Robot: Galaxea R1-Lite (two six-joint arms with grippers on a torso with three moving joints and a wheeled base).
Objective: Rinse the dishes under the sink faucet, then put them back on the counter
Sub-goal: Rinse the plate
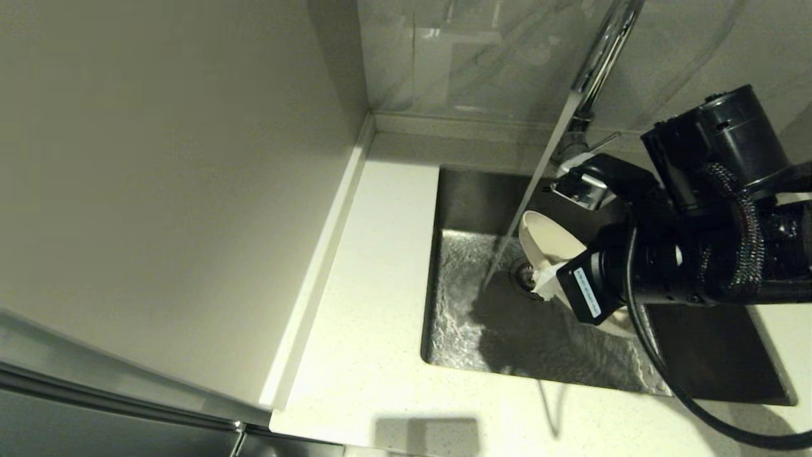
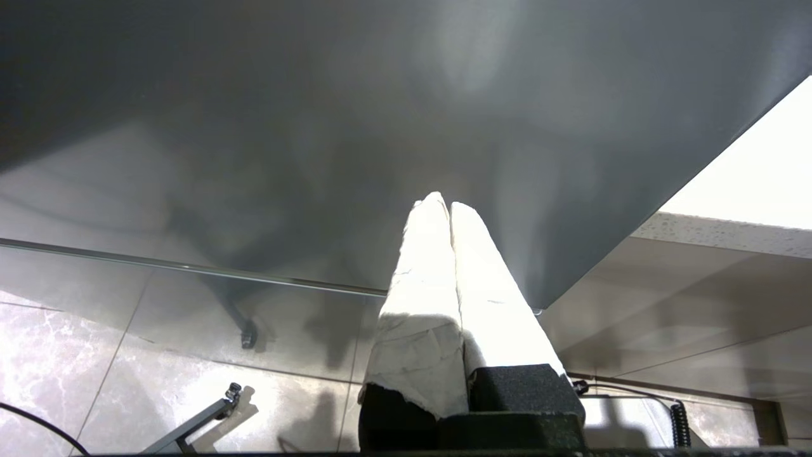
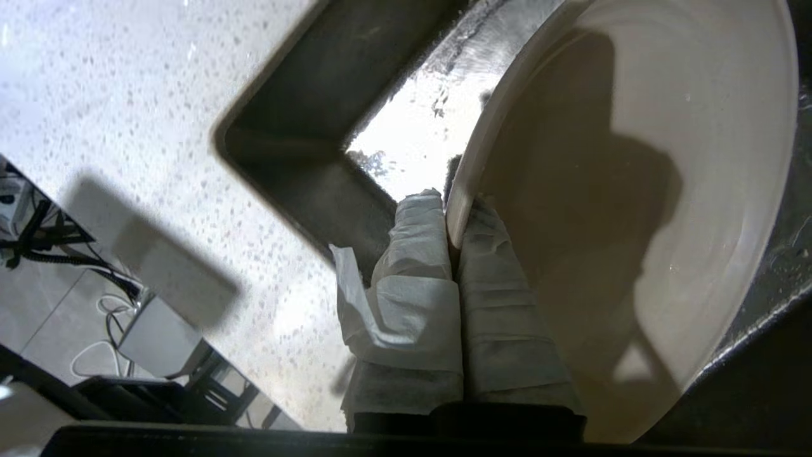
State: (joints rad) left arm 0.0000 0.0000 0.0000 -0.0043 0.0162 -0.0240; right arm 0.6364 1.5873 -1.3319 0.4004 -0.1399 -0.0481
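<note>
My right gripper (image 1: 547, 279) (image 3: 453, 206), its fingers wrapped in white, is shut on the rim of the cream-white plate (image 1: 547, 242) (image 3: 634, 190). It holds the plate tilted on edge over the sink (image 1: 466, 330), above the drain strainer (image 1: 524, 277). Water (image 1: 530, 184) runs from the chrome faucet (image 1: 602, 57) and hits the basin floor just left of the plate. My left gripper (image 2: 444, 204) is shut on nothing, parked a little above counter height, outside the head view. The bowl and the chopsticks are out of view.
Off-white speckled counter (image 1: 380, 285) surrounds the sink, with a raised rim (image 1: 317, 273) against a beige side panel (image 1: 177, 190). The grey marble wall (image 1: 482, 57) stands behind the faucet. My right arm's cable (image 1: 698, 406) hangs over the sink's front edge.
</note>
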